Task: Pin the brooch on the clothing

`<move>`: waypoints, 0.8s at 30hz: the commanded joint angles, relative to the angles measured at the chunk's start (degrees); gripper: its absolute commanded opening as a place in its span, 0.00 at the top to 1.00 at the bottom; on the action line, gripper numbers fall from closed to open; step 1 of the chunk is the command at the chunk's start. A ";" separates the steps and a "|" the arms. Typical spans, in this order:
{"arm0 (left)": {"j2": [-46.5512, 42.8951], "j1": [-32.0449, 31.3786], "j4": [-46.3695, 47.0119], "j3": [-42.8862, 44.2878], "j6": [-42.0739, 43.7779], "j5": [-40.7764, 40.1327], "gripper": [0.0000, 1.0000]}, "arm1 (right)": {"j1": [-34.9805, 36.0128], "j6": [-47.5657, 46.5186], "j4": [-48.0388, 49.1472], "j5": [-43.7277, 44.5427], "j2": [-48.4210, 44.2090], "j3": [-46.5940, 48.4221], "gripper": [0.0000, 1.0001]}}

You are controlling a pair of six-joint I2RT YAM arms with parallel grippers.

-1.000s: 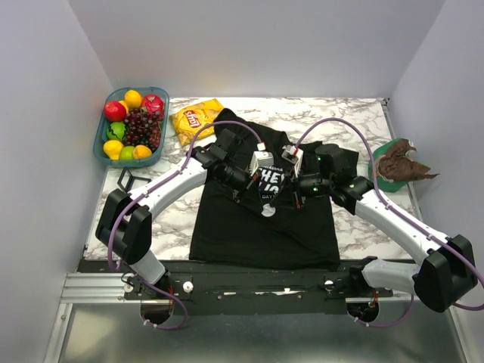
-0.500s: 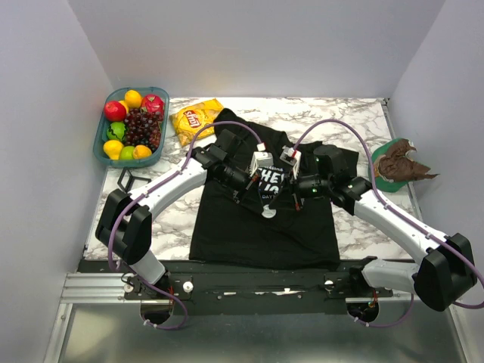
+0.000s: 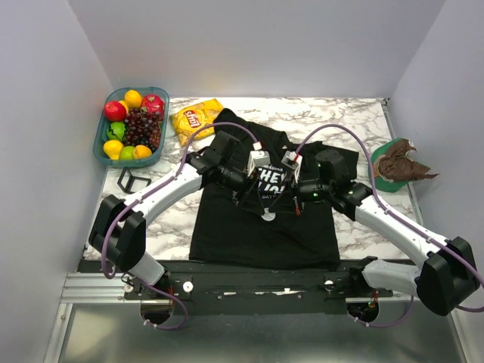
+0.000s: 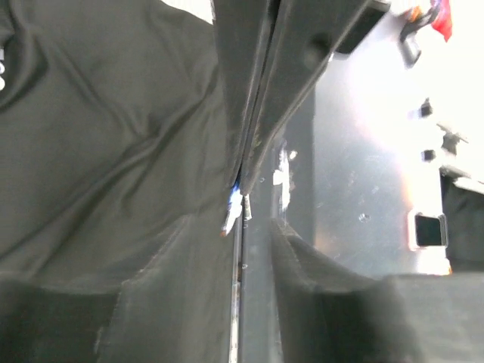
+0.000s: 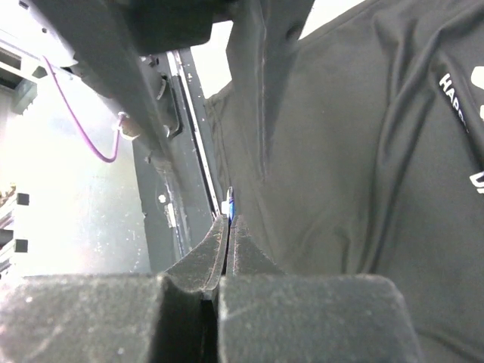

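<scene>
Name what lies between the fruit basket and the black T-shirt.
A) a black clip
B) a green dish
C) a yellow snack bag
C: in the top view the yellow snack bag lies between the fruit basket and the T-shirt.

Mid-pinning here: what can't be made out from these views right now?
- brooch: just an edge-on sliver in both wrist views, tiny in top view.
- Pin through the T-shirt or not: hidden by the right gripper, shut on it.
- T-shirt print: top view, partly under the arms.
</scene>
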 commanded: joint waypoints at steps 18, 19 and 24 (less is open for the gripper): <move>-21.51 1.89 45.82 -23.55 -31.70 -4.98 0.27 | 0.33 10.07 12.62 -0.51 -6.05 -2.20 0.99; -21.60 1.89 46.70 -24.78 -32.06 -5.42 0.28 | 0.33 10.16 12.53 -0.87 -6.05 -2.02 0.99; -21.60 1.19 47.42 -25.93 -32.85 -5.77 0.38 | 0.33 10.33 12.62 -1.75 -6.14 -1.67 0.99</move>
